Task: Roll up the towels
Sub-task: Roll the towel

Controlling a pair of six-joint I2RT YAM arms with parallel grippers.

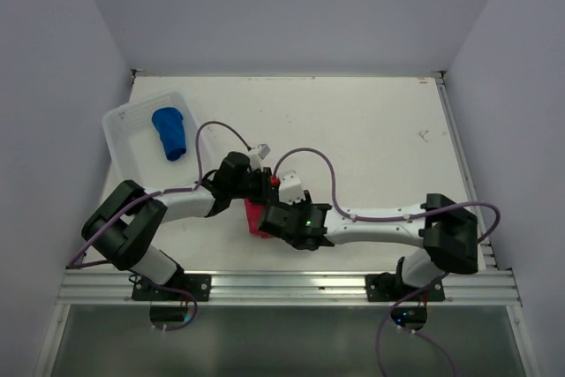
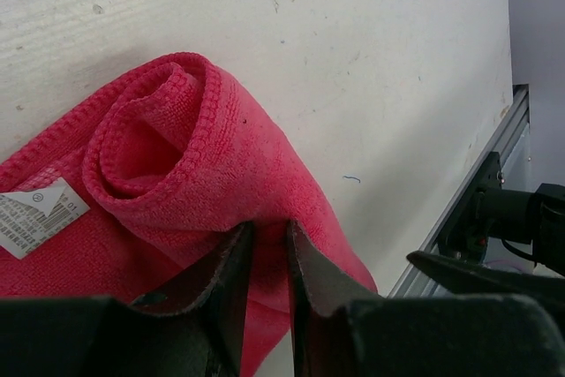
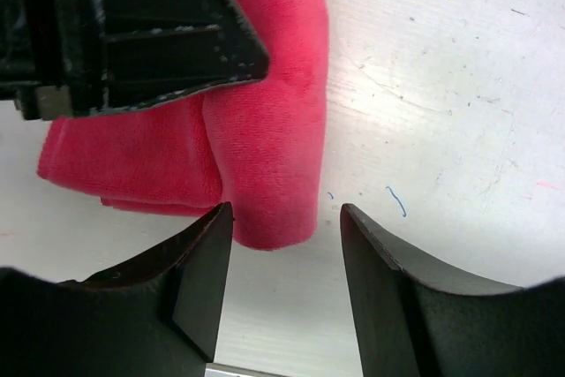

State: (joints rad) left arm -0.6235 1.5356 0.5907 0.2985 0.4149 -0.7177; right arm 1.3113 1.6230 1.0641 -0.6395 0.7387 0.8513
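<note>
A bright pink-red towel (image 2: 221,147) lies partly rolled on the white table, its coiled end facing the left wrist view, a white label (image 2: 35,214) on its flat part. My left gripper (image 2: 267,229) is shut on a fold of the roll's outer layer. In the right wrist view the roll's end (image 3: 265,130) lies just ahead of my right gripper (image 3: 287,209), which stands open with its fingers either side of that end and not touching it. From above, both grippers meet over the pink-red towel (image 1: 255,218). The blue towel (image 1: 168,132) lies rolled in the basket.
The white slotted basket (image 1: 124,130) stands at the table's back left. An aluminium rail (image 1: 291,284) runs along the near edge, close to the towel. The left gripper's black body (image 3: 132,33) hangs over the towel's upper part in the right wrist view.
</note>
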